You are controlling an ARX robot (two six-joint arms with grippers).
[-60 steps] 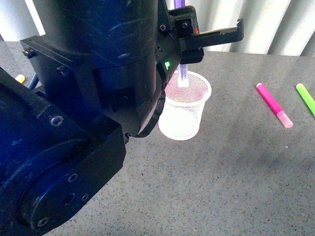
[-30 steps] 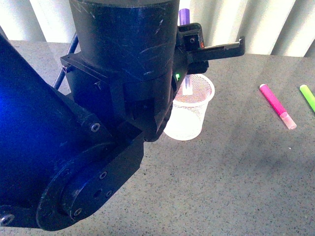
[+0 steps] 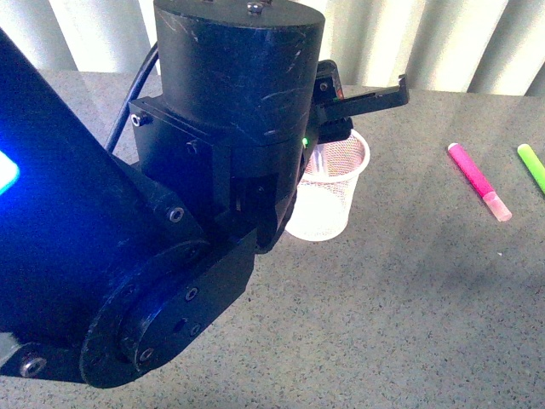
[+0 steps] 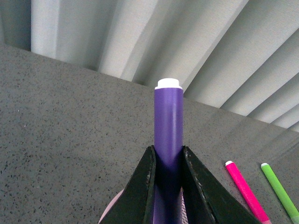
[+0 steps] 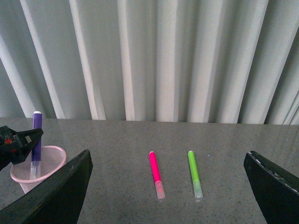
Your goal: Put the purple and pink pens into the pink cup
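The left gripper [image 4: 168,151] was clamped on the purple pen [image 4: 168,116], its two black jaws pressed against opposite sides of the barrel. The pen stood upright, its white end plug on top. In the right wrist view its translucent capped end hung down inside the pink cup [image 3: 334,194], below the rim. A small green light [image 3: 304,141] glowed on the left arm just beside the cup. The pink pen [image 3: 473,175] lay flat on the grey speckled table [image 3: 409,298], well apart from the cup on its right, pale cap toward the robot. The green marker [image 3: 531,166] lay near it, further right. The right gripper [image 5: 168,158] was spread wide and held nothing, raised above the table short of both pens, facing the pleated curtain [image 5: 163,56].
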